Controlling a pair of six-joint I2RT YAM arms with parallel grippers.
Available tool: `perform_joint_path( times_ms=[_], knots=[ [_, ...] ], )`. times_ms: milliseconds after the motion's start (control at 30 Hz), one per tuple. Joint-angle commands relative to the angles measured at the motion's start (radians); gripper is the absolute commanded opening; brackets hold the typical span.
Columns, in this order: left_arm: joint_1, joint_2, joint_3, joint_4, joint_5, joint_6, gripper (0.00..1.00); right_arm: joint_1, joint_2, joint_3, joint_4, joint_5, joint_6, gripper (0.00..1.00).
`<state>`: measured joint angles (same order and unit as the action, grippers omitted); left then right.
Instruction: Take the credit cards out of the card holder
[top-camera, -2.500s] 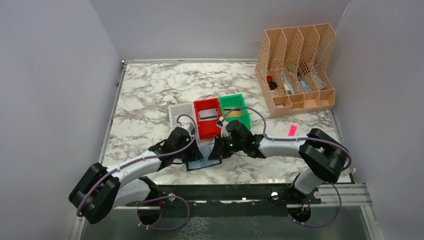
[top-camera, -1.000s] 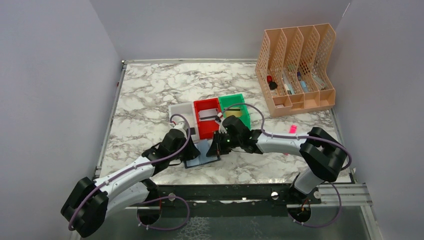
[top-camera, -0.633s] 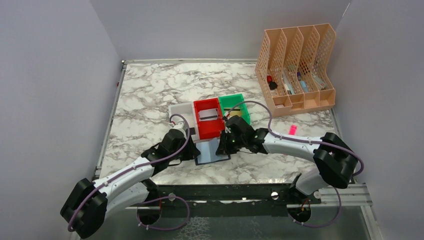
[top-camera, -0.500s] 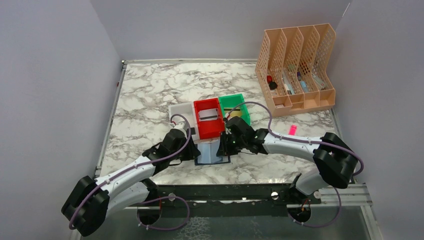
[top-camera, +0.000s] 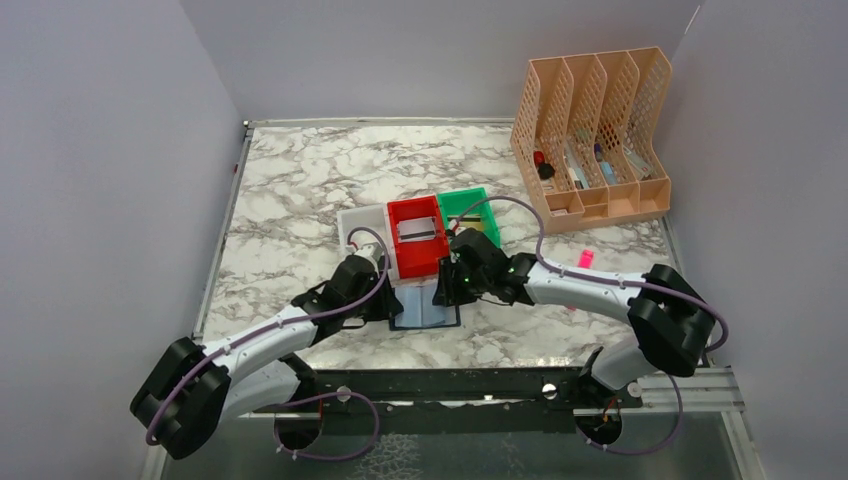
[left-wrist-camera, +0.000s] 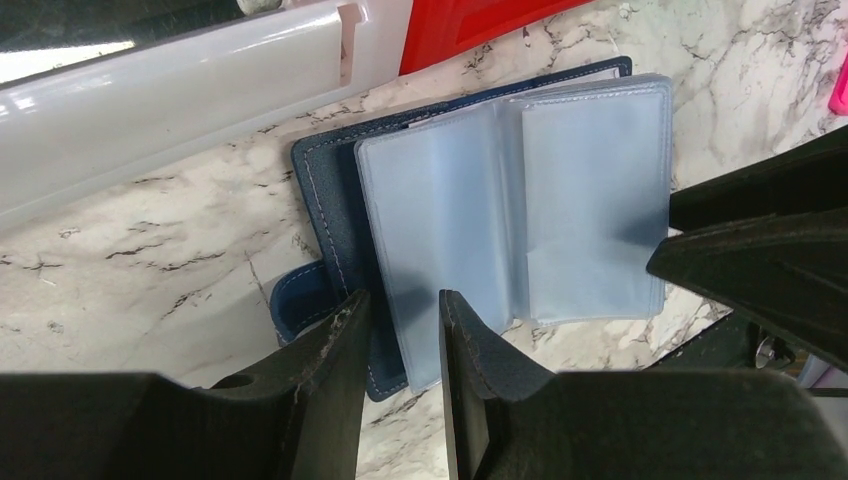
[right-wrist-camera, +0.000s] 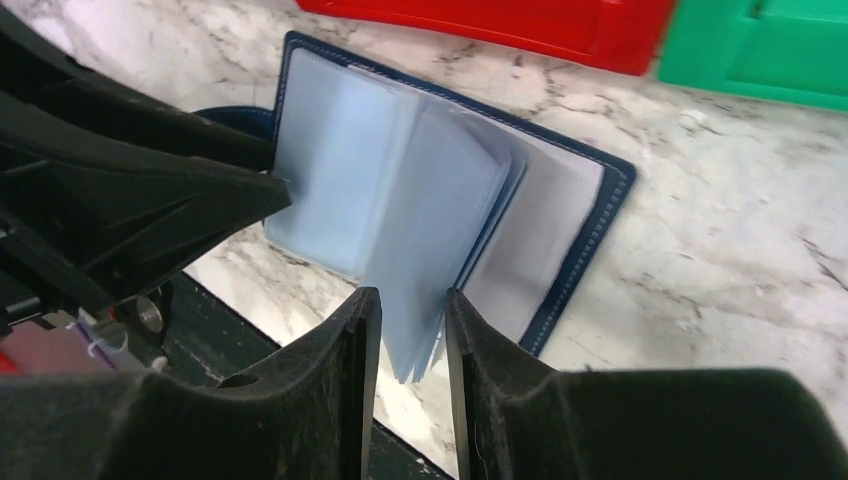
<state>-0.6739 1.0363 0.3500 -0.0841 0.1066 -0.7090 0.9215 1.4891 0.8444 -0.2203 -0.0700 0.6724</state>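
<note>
Lying open and flat on the white marble-patterned table, just in front of the red plastic bin — the small navy-blue folding card holder, pale-blue clear sleeves fanning upward. Straddling its left edge with the left gripper, fingers parted only narrowly; reaching in from the right with the right gripper, likewise slightly open around the loose sleeve edges — not visibly clamping either one.
</note>
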Motion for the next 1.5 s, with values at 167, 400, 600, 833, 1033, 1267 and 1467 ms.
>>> perform_joint_path(
  times_ms=[167,400,600,833,1033,1267,1467],
  knots=[
    [0.001,0.013,0.023,0.031,0.031,0.016,0.35,0.008,0.106,0.044,0.14,-0.186,-0.01,0.31],
    [-0.001,0.013,0.012,0.047,0.037,0.016,0.35,0.008,0.059,0.095,0.064,-0.147,-0.063,0.2],
    [0.0,0.018,0.006,0.06,0.049,0.006,0.32,0.008,0.087,0.084,0.137,-0.254,-0.024,0.26],
    [0.0,-0.003,0.002,0.052,0.052,0.009,0.29,0.008,0.116,0.102,0.071,-0.178,-0.003,0.34],
    [0.0,-0.023,0.011,-0.009,-0.006,0.02,0.35,0.008,0.112,0.003,0.067,-0.099,0.031,0.42],
    [0.0,-0.042,0.054,-0.103,-0.093,0.048,0.41,0.008,0.169,0.014,0.081,-0.081,0.041,0.43],
    [-0.002,0.0,0.048,-0.107,-0.085,0.066,0.39,0.008,0.202,0.021,0.095,-0.092,0.048,0.43]
  ],
)
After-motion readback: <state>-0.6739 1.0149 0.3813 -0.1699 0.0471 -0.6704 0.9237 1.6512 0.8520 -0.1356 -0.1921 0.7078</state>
